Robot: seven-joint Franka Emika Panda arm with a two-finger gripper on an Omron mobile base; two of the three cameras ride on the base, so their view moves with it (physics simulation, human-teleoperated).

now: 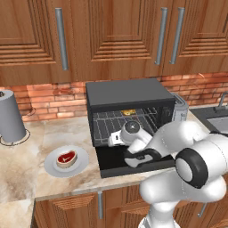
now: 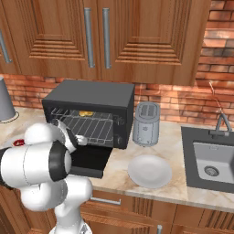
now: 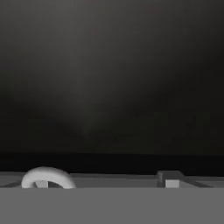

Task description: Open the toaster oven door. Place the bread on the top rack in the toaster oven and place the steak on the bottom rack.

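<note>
In the left base view we find the toaster oven (image 1: 129, 95) with the toaster oven door (image 1: 111, 162) folded down flat on the counter. The bread (image 1: 128, 112) lies deep on the top rack (image 1: 118, 116). The steak (image 1: 66, 157) sits on its plate (image 1: 51, 167), well apart to the left of the door. The hand is at the oven mouth, so the steak lies left of it and toward the counter's front edge; its long axis runs roughly left to right.

In the right base view the bottom rack (image 2: 93, 130) stands bare, a spare plate (image 2: 149, 170) to the right of the door.

In the hand view we see only dark interior; we cannot tell how the jaws stand.
</note>
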